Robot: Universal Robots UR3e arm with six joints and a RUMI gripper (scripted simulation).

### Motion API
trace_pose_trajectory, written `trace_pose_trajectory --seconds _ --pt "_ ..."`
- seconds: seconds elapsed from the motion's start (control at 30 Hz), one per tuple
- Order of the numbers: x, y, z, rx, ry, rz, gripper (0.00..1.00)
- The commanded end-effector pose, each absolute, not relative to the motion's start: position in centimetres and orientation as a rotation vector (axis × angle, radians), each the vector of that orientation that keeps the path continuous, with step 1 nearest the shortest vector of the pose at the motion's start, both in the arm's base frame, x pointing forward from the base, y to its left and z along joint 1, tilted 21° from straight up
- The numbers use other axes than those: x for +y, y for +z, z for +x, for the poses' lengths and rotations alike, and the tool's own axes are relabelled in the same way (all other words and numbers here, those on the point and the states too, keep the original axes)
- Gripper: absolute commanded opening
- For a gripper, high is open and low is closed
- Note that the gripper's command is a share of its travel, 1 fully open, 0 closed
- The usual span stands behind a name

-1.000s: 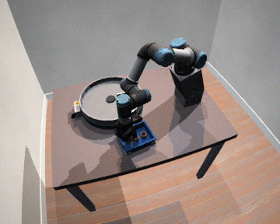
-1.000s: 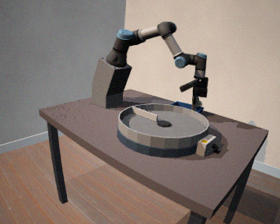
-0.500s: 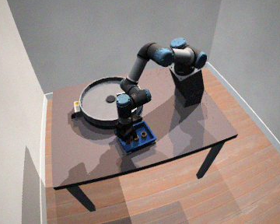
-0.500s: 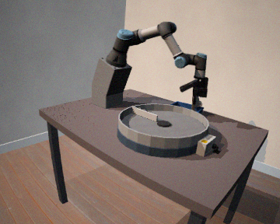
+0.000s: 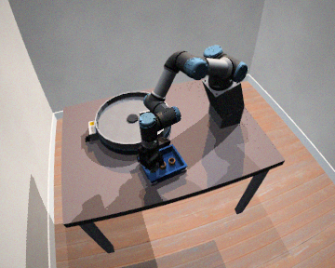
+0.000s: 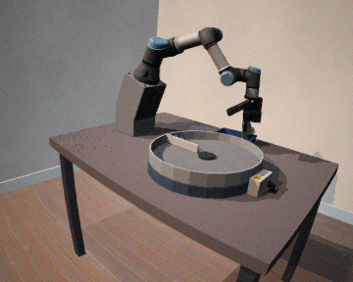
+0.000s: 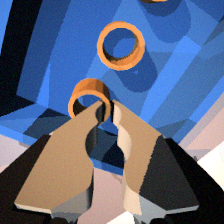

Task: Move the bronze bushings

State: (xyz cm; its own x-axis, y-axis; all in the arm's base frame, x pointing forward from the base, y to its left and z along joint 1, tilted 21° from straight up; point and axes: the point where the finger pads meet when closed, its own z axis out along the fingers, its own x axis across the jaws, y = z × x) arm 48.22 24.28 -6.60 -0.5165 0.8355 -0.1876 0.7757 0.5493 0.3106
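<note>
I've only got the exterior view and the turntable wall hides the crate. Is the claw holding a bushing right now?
Observer: Yes. In the wrist view the claw pinches the wall of a bronze bushing above the blue crate.
Operator: Anything already in the crate?
Observer: One bronze bushing lies on the crate floor beyond the held one, and the edge of another shows at the top of the wrist view.
Operator: What remains on the turntable?
Observer: The top view shows only a dark disc on the turntable; I cannot tell whether it is a bushing.
</note>
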Motion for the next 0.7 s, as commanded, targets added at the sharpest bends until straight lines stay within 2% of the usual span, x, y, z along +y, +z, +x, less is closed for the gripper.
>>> trace_pose_trajectory --seconds 0.0,0.67 --pt "24.32 -6.48 48.29 2.473 0.272 1.329 0.0" --pt "24.32 -6.9 48.46 2.473 0.272 1.329 0.0"
